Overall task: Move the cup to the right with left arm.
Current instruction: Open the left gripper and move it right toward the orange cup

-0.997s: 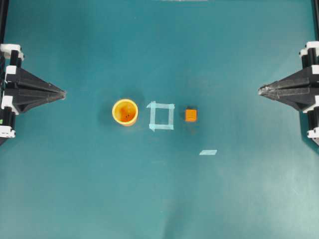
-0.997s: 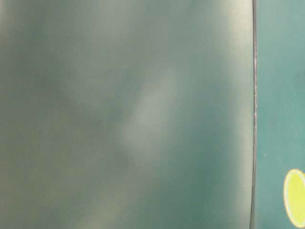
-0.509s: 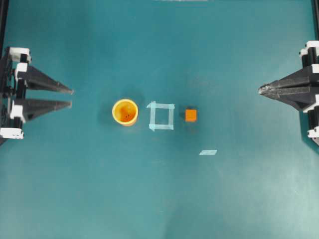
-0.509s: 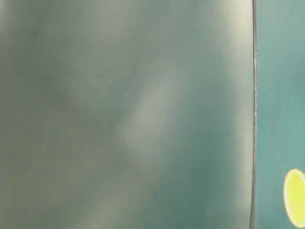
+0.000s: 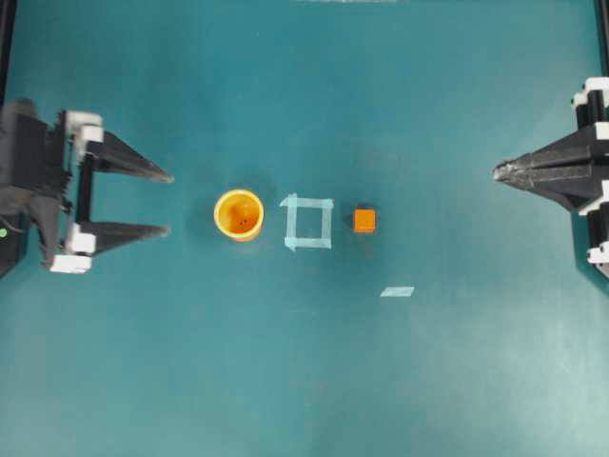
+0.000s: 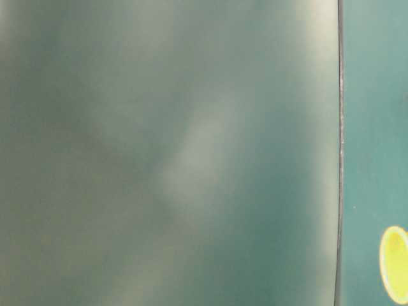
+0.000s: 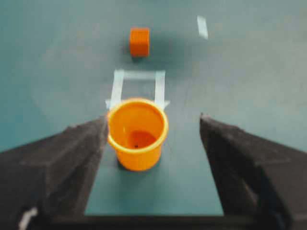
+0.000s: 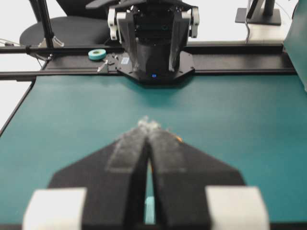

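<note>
My left gripper reaches in from the left edge, level over the table, its two pointed fingers spread wide apart. My right gripper sits back at the right edge, fingertips pressed together.

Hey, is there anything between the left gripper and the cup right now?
Nothing visible. The left gripper is open and faces the cup across bare table; the tape square and orange cube lie beyond it.

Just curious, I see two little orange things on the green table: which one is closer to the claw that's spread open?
The round cup. It sits just ahead of the open left gripper, while the small cube lies beyond the tape square.
</note>
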Available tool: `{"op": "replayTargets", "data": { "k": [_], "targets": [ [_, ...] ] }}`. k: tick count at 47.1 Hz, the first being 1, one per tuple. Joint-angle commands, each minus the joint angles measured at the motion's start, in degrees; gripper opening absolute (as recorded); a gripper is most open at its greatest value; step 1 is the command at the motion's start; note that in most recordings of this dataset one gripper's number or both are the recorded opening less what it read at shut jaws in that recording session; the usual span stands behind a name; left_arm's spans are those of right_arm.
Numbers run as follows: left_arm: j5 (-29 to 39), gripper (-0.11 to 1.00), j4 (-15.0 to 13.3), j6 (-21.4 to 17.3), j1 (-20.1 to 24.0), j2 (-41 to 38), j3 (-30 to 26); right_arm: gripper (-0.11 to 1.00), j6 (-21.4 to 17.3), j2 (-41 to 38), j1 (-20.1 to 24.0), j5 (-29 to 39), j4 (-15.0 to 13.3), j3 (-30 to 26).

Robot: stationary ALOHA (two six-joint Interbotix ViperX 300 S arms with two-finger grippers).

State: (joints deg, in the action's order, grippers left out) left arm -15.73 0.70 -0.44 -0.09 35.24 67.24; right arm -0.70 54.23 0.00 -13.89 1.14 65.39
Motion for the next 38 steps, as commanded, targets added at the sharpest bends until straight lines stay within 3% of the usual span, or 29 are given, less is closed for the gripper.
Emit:
{"op": "replayTargets", "data": {
  "k": [1,13,38],
  "targets": [
    [-1.8,0.76,0.2,-0.1,-0.1,-3.8,-1.7,-0.01,-0.1,-0.2,0.1,0.2,0.2,-1.8],
    [-6.5,0.8,0.4,-1.9,0.4,-14.9,-2.5,-0.01,-0.6,-0.2,0.1,0.3,0.2,-1.9],
    [-13.2,0.8,0.4,-3.3,5.2,-28.2,-3.3,-0.01,-0.5,-0.2,0.1,0.4,0.2,-1.9]
  ]
}}
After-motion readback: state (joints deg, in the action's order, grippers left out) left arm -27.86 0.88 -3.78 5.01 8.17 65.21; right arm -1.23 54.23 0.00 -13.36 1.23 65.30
